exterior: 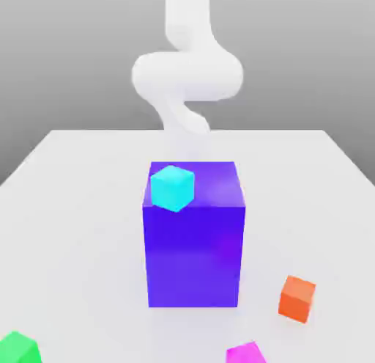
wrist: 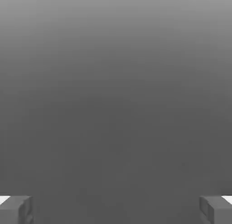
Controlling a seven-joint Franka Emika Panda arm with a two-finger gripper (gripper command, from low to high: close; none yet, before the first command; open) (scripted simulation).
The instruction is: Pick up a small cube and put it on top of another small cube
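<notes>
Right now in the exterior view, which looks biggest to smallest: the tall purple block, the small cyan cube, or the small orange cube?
1. Tall purple block, by far the largest.
2. Small cyan cube, on top of the block.
3. Small orange cube, on the table.
The last two look nearly alike, so their order is unsure.

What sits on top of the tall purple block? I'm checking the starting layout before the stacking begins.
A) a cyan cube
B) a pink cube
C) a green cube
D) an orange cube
A: the cyan cube rests on the top face of the purple block, near its front corner on the exterior view's left, while the orange cube lies on the table.
</notes>
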